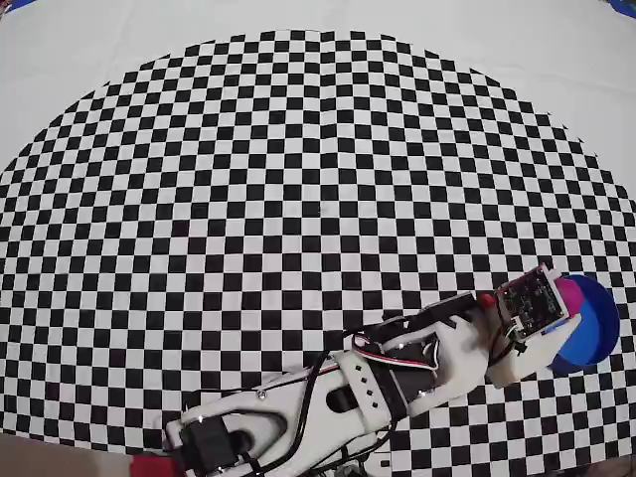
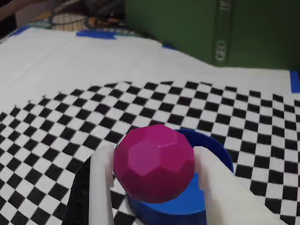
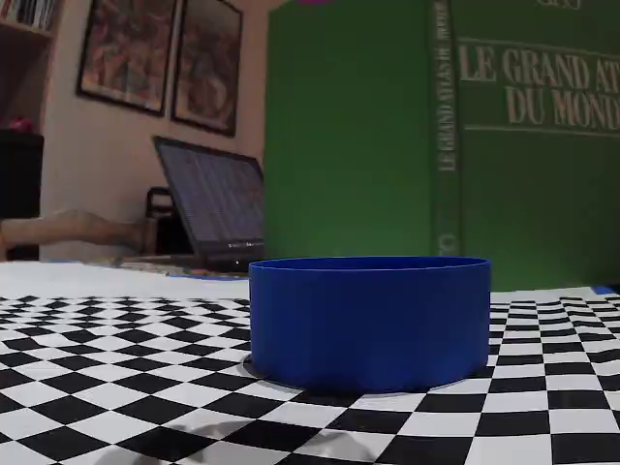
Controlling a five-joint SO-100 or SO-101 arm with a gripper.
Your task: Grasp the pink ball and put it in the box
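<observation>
A small, faceted magenta-pink ball, judged light, rigid and somewhat slippery, is seen clamped across its middle by the white end effector, held above the round bright-blue open-topped box at the checkered counter's right edge.

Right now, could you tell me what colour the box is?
The box is bright blue, clearest in the fixed view.

One pink ball is seen. One box, blue and round, is counted. One arm with one gripper is shown, and two white fingers are counted on it. One checkered mat is laid out. One large green book is seen, along with one laptop and two framed pictures.
</observation>
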